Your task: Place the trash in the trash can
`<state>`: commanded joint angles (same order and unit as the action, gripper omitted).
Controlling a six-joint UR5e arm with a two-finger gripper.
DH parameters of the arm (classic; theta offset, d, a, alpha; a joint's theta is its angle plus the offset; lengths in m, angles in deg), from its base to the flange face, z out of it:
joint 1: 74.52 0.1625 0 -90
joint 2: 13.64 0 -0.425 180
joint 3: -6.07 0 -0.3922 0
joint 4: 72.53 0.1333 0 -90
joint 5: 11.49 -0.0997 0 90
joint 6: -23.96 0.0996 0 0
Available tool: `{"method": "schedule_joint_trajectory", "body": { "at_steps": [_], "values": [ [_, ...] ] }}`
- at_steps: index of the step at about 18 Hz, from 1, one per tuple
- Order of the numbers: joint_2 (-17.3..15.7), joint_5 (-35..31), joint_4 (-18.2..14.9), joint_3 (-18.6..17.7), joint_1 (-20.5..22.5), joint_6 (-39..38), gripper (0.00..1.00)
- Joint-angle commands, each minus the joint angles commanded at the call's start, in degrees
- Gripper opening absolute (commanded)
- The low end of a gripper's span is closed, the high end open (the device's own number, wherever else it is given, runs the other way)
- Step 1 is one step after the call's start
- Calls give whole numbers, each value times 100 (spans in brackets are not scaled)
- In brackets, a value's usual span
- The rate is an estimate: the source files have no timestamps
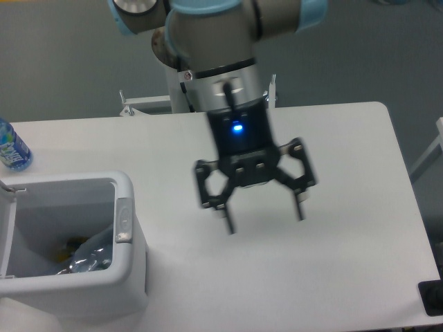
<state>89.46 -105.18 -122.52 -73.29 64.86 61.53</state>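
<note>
You have a smooth matt white counter, a glossy white plastic bin, and crinkled clear plastic trash inside.

And here we are in a robotics lab, no question: a grey-and-blue industrial arm bolted to a white post behind a plain white table, metal clamps along its back edge, bare grey floor all round. A white bin and a bottle sit like test props.
</note>
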Motion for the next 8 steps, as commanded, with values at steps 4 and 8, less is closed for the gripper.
{"method": "schedule_joint_trajectory", "body": {
  "at_steps": [4, 8],
  "values": [
    [-492, -18, -1266, -159, 396, 1855, 100],
    [-897, 192, -1514, -370, 686, 2255, 100]
  ]
}}
